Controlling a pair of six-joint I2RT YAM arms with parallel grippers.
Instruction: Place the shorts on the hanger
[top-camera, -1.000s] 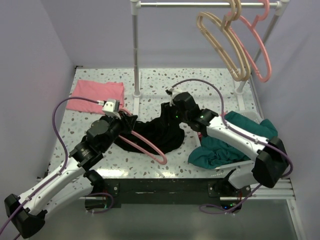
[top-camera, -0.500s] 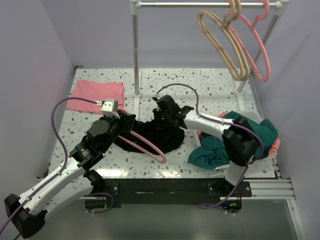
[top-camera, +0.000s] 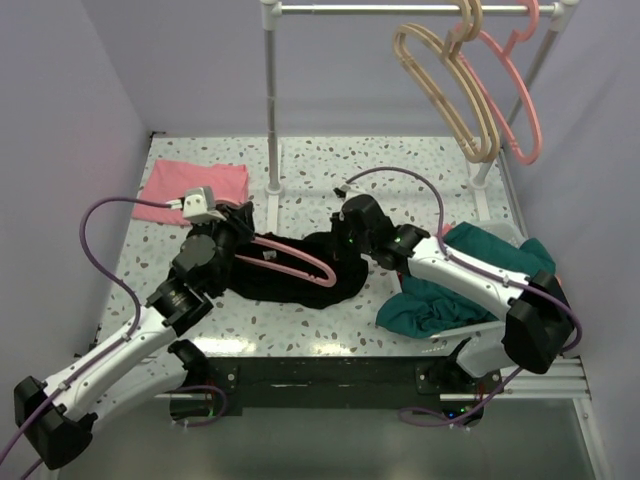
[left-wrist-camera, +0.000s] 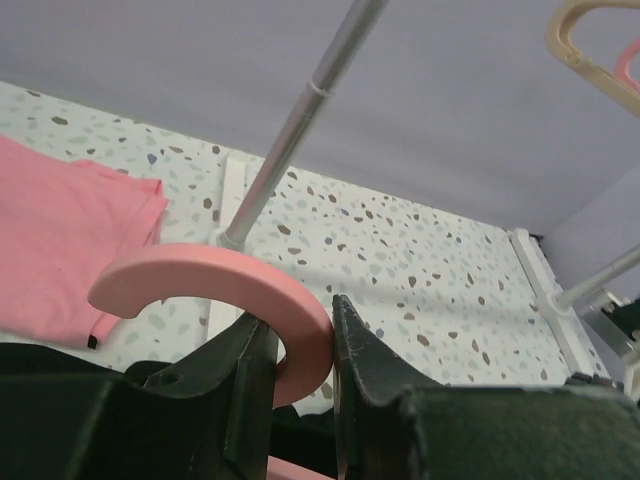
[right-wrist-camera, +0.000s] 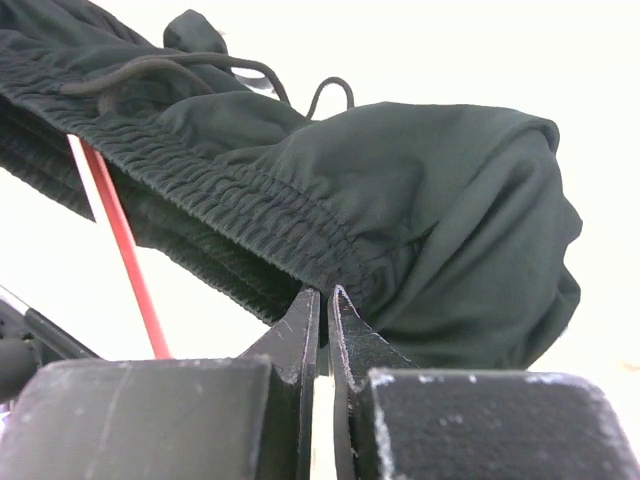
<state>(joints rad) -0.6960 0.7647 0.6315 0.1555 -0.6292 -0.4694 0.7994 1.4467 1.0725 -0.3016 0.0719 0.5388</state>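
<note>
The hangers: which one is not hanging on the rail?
The salmon-pink hanger held up over the black shorts on the table, its hook clamped in the left gripper. The tan hangers and a second pink hanger hang from the rail.

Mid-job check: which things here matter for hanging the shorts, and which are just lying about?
In the job: black shorts, pink hanger held by left gripper, right gripper pinching the waistband.
Lying about: pink cloth, teal garment, tan hangers and spare pink hanger on the rail.
</note>
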